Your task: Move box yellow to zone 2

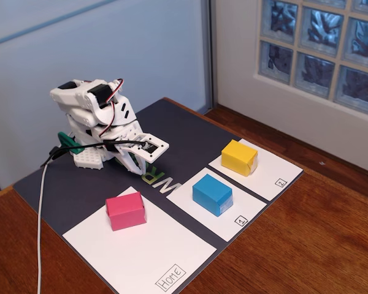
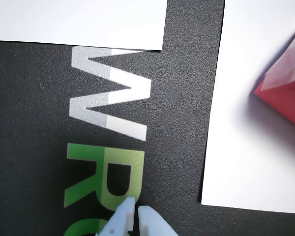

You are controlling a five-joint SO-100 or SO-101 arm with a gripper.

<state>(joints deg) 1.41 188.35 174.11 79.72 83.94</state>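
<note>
We see the box yellow (image 1: 239, 157) resting on zone 2 (image 1: 276, 171), the white sheet with a boxed "2" in its near corner, toward the sheet's far end in the fixed view. Just beside it, across a dark strip, the blue block (image 1: 212, 193) sits on the sheet marked "1" (image 1: 236, 225), and further left the pink block (image 1: 126, 210) stands on the far part of the larger sheet marked "Home" (image 1: 147, 257). All three sheets lie on a dark mat (image 1: 67, 190) on the wooden bench (image 1: 306, 245). The arm (image 1: 95, 113) is folded low at the mat's far side, well apart from the box yellow. In the wrist view we find the end effector (image 2: 134, 212) over the mat's printed letters (image 2: 108, 98), its two pale fingertips (image 2: 152, 219) drawn together and gripping nothing.
</note>
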